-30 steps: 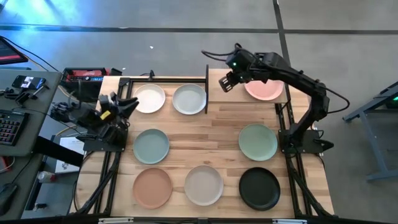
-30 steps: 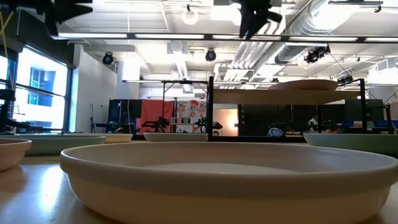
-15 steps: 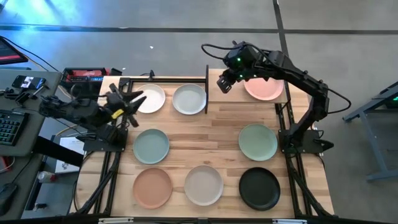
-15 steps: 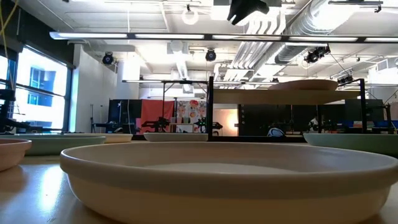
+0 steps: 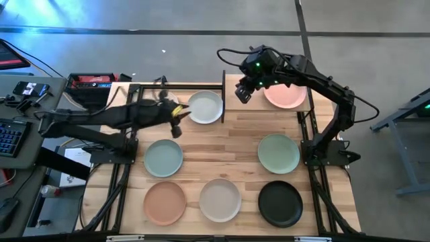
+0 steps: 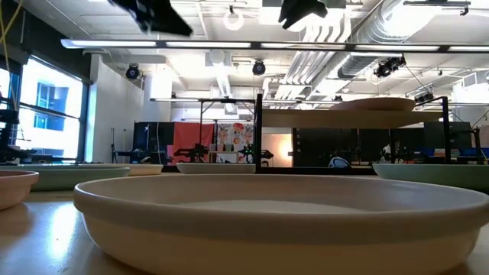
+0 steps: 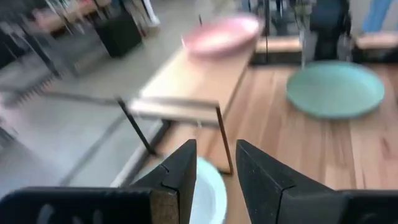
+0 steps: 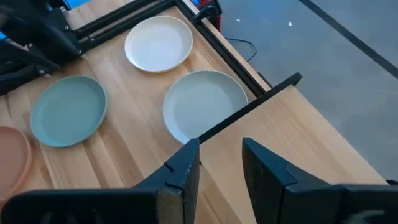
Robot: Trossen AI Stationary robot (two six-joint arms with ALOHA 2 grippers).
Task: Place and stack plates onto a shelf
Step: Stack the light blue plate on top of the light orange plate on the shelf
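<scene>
- Beige plate [image 6: 267,218] fills the bottom of the low view, its front rim cut off by the frame; in the high view it lies at bottom centre [image 5: 220,199], between the peach plate [image 5: 164,203] and the black plate [image 5: 280,204], with bare planks between all three.
- Middle row: blue-green plate [image 5: 163,157] at centre left and mint green plate [image 5: 279,153] at centre right, well apart, with open tabletop [image 5: 222,151] between them.
- Left gripper [image 5: 176,121] reaches in from the left edge on a stretched, nearly level arm, ending just left of the pale grey plate [image 5: 205,107]; its fingers stand narrowly apart and hold nothing.
- White plate [image 8: 158,43] is mostly hidden under that arm in the high view and shows whole only in the right wrist view.
- Right gripper [image 5: 244,91] hangs over the left end of the shelf [image 5: 250,102] at upper centre, its fingers a narrow gap apart and empty.
- Pink plate [image 5: 287,96] lies on the shelf's right half, partly covered by the right arm.
</scene>
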